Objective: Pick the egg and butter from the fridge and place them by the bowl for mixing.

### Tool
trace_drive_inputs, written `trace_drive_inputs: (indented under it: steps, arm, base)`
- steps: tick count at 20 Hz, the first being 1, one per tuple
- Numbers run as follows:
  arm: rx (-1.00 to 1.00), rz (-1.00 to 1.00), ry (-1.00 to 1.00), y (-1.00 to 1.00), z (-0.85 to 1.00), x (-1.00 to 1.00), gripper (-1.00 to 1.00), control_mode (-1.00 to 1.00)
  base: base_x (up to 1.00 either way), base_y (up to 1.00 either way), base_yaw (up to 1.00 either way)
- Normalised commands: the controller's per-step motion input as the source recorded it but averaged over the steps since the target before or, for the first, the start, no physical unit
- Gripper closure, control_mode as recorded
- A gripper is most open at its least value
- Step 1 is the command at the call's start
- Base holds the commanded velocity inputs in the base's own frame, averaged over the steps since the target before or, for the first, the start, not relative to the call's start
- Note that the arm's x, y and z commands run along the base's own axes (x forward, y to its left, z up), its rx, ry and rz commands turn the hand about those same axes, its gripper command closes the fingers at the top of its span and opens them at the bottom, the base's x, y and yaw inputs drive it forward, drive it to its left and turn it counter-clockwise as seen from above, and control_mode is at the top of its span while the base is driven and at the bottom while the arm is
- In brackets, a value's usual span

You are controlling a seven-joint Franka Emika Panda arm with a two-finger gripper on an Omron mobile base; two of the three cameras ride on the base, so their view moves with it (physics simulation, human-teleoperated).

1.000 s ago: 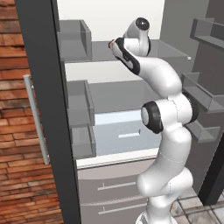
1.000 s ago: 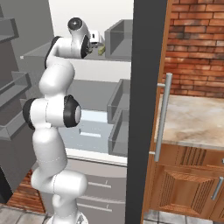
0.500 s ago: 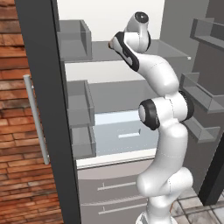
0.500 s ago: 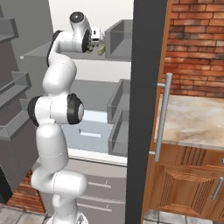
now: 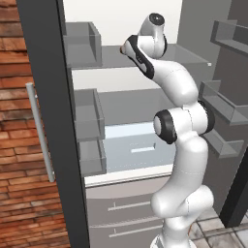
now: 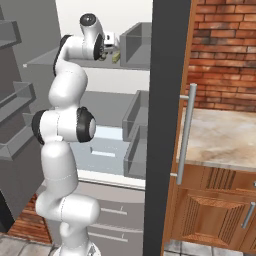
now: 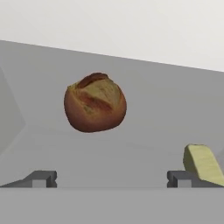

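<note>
The white robot arm's two dark fingers [image 7: 113,178] stand spread wide apart, grasping nothing, low in the hand view. Between them, in the centre-left of that view, a rounded dark brown crusty loaf [image 7: 95,102] sits on the grey upper shelf [image 5: 189,54] of the tall grey fridge [image 6: 166,125]. The pale yellow block of butter [image 7: 203,164] lies at the lower right of the hand view, just beside the right finger tip; in the right base view it shows as a pale speck [image 6: 115,58] near the hand, at the upper centre. Compared with a second ago, the hand has hardly moved over the shelf.
</note>
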Motion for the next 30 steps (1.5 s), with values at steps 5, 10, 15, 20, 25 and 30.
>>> trace_drive_inputs:
  steps: [5,10,15,20,25,30]
  arm:
    - [0.0,0.0,0.0,0.0,-0.29,-0.06,-1.0,-1.0]
    - [0.0,0.0,0.0,0.0,-0.22,-0.01,-1.0,-1.0]
    - [0.0,0.0,0.0,0.0,-0.33,0.0,-1.0,-1.0]
    - [0.0,0.0,0.01,0.06,-0.43,0.03,1.0,-1.0]
    - [0.02,0.0,0.0,0.0,-0.01,0.0,1.0,-1.0]
    - [0.0,0.0,-0.01,0.0,0.0,0.0,1.0,-1.0]
  base:
    - [0.0,0.0,0.0]
    - [0.0,0.0,0.0]
    - [0.0,0.0,0.0]
    - [0.0,0.0,0.0]
    - [0.0,0.0,0.0]
    - [0.0,0.0,0.0]
